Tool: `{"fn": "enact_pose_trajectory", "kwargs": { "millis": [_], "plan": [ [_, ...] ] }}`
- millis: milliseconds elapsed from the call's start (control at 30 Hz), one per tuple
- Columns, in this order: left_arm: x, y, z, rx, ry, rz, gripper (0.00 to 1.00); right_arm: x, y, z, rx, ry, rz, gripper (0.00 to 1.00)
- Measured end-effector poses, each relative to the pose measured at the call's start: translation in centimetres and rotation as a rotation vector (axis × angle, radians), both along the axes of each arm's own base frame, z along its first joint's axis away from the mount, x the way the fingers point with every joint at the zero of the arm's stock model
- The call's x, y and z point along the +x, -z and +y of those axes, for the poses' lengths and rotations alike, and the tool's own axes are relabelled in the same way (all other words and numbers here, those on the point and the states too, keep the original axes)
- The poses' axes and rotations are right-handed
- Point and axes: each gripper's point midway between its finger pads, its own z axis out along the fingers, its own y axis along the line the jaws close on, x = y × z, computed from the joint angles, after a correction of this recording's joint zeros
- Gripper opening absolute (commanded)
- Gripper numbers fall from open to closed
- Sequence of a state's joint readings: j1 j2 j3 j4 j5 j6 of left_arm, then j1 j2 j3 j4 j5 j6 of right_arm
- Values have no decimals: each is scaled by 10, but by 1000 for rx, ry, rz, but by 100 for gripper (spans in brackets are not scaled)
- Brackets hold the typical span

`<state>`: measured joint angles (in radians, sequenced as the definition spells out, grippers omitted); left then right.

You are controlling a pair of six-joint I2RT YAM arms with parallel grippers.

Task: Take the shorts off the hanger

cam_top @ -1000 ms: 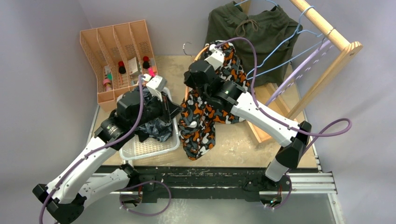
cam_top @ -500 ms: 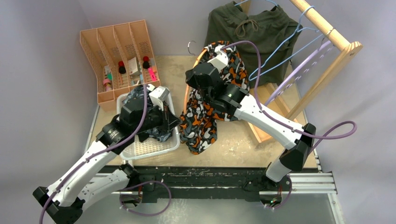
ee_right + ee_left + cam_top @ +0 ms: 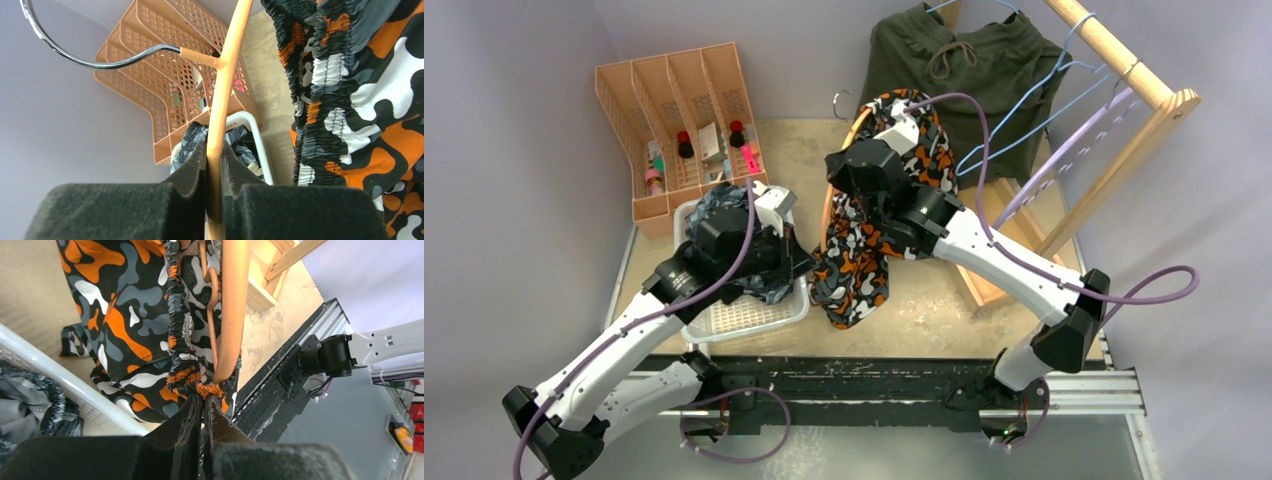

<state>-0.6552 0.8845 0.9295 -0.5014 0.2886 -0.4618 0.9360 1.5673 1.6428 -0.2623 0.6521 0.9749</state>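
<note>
Basket [image 3: 754, 322] L, wooden rack [image 3: 1112, 48] R hem in orange shorts [image 3: 856, 285].

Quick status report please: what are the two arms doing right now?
Right gripper clamped on orange hanger. Left gripper pinching waistband of orange camouflage shorts. Waistband wraps hanger's end, not yet off.

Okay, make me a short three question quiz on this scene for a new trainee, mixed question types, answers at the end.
1. True or false: the right jaws are shut on the hanger.
2. The left jaws pinch: A) the hanger, B) the orange shorts, C) the olive shorts.
3. Fill in: the olive shorts hang on the wooden ___.
Key: 1 true; 2 B, at the waistband; 3 rack.
</note>
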Motion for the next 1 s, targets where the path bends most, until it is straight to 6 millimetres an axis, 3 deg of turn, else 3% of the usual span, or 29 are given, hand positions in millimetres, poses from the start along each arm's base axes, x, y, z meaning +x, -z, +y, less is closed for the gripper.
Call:
{"fn": "enact_pose_trajectory", "kwargs": {
  "millis": [367,667,833,1000],
  "plan": [
    [-6,6,-15,-104,36,40,0,-9,-13,-18,22,12,-24,0],
    [-17,24,-5,-53,27,101,0,-12,-16,-14,65,5,-16,0],
    [-6,29,1,-26,-41,85,0,-14,-16,-10,80,-15,-9,0],
    [19,32,1,-13,-145,82,0,-18,-16,-9,82,-44,4,0]
  ]
}}
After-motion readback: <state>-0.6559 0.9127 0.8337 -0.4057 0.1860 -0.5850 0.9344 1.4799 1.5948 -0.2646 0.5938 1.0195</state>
